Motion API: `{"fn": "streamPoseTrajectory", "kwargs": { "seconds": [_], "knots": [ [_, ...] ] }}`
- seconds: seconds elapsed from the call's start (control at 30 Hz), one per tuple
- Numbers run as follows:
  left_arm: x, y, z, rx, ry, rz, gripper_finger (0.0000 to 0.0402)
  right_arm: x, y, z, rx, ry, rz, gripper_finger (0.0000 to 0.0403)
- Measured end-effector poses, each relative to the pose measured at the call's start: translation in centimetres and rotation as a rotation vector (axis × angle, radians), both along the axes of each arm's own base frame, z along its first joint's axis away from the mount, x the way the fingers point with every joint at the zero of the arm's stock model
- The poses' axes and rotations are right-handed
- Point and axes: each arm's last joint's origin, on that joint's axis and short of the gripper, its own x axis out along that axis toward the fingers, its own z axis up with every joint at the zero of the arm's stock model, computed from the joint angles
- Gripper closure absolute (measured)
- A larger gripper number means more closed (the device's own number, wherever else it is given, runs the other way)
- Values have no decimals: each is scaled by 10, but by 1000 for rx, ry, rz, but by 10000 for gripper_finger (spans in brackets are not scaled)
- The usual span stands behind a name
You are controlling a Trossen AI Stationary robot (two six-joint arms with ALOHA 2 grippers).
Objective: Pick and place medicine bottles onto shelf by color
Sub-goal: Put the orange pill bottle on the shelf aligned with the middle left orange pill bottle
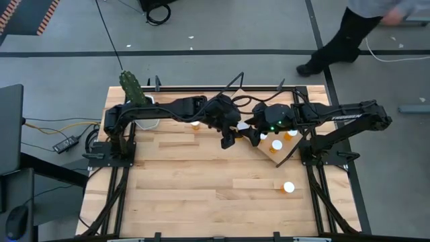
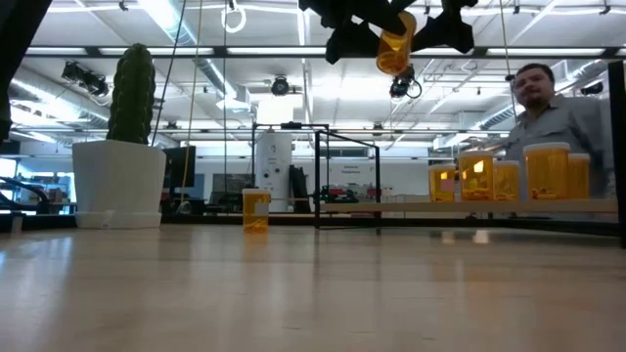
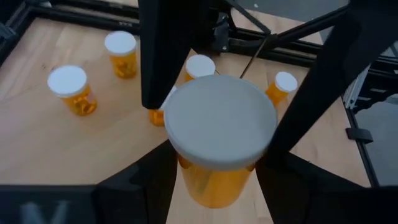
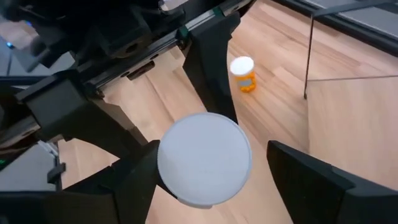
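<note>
1. You have one amber translucent bottle with a round white cap (image 3: 219, 127) held high over the table, near the tilted light-wood shelf on its black wire frame (image 1: 263, 153).
2. Your left gripper (image 3: 214, 158) clamps it between its fingers.
3. Your right gripper (image 4: 205, 168) stands spread around the same cap; contact is unclear.
4. A lone capped bottle (image 1: 289, 187) stands near the slatted tabletop's (image 1: 188, 181) right edge, with open wood around it.
</note>
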Motion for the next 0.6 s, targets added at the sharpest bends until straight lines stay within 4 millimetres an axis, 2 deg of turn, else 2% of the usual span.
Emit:
{"fn": "streamPoseTrajectory", "kwargs": {
  "seconds": [0.3, 0.6],
  "knots": [
    [-3, 1, 5, 20, -16, -8, 192, 2, 0, 3, 0, -40, 4, 139],
    [-2, 3, 7, 27, -29, 3, 157, 3, 0, 4, 5, -50, 1, 176]
  ]
}}
